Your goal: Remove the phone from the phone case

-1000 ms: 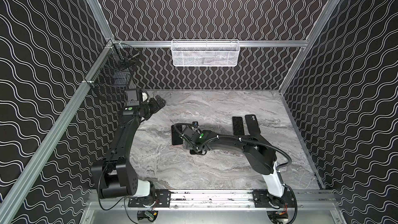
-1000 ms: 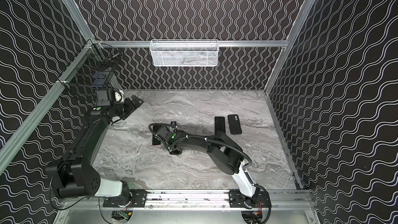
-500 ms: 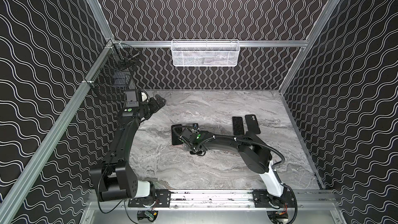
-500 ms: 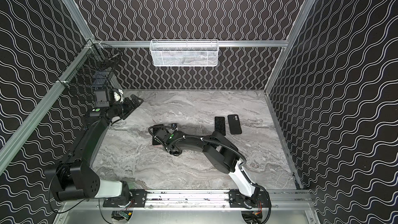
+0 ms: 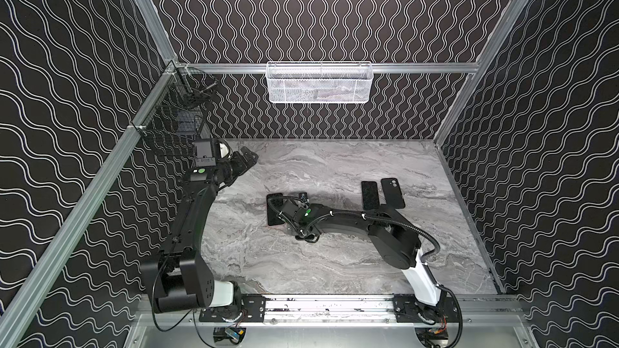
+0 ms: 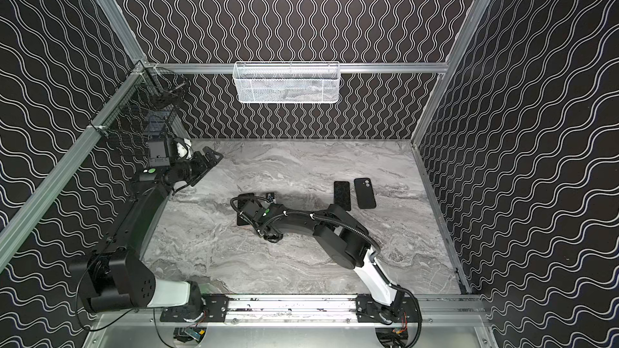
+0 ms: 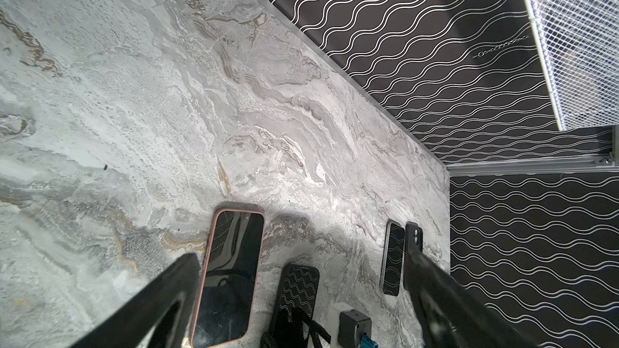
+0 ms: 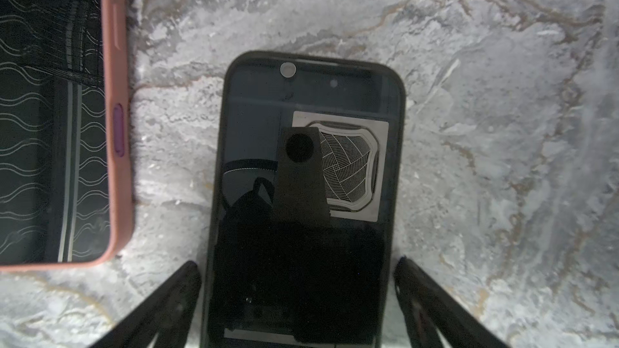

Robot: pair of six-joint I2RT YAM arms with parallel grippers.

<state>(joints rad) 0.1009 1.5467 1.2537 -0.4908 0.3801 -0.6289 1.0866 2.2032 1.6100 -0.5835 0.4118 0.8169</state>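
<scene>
The glossy phone (image 8: 254, 135) lies screen-up in its dark case (image 8: 398, 162). The right tool (image 8: 296, 272) straddles it, spread wide; the left tool (image 7: 301, 257) gapes wide

No text, brand, number or sign can be read anywhere; the dark screens of the black-cased phone (image 8: 301, 175) and the pink-cased phone (image 8: 50, 112) show only reflections.

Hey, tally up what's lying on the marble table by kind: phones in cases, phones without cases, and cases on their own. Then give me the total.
Cased phones: 2, the pink-cased phone and the black-cased phone
Bare phones: 1, the bare phone
Loose cases: 1, the black phone case, lying back up
Total: 4
</scene>
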